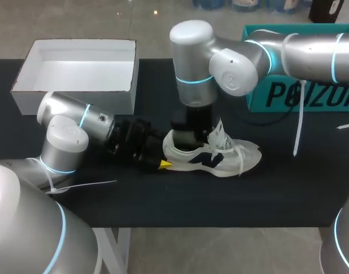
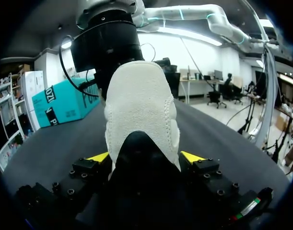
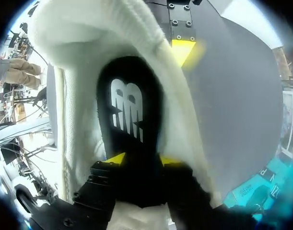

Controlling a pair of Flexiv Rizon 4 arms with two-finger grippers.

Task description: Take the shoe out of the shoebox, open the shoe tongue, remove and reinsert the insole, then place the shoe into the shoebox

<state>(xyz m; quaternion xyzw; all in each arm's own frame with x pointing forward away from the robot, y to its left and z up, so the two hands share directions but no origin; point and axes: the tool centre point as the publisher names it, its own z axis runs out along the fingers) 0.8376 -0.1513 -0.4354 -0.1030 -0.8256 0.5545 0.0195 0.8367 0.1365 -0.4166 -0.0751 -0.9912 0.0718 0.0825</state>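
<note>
**Heel braced while the other arm works at the insole**

The shoe point(image 1: 220, 157) is out of its box and rests sole-down on the dark surface point(image 1: 163, 200). In the head view its heel points to 9 o'clock and its toe to 3 o'clock. The left gripper point(image 2: 145, 159) comes in low from 9 o'clock and is closed on the heel, with one yellow tip pressed to each side. I judge this hold is meant to pin the shoe so it cannot slide or lift while the other arm works inside it.

The right gripper point(image 3: 142, 160) drops almost straight down into the shoe's opening. The black insole point(image 3: 129, 110) lies just ahead of it, inside the white collar. I cannot tell whether it has hold of the insole, or how wide it stands.

The white shoebox point(image 1: 77, 94) sits open at about 10 o'clock from the shoe, well apart, and a teal box point(image 1: 300, 97) sits at 2 o'clock. By my reading the insole step is in hand, and the return to the shoebox is not yet done.
</note>
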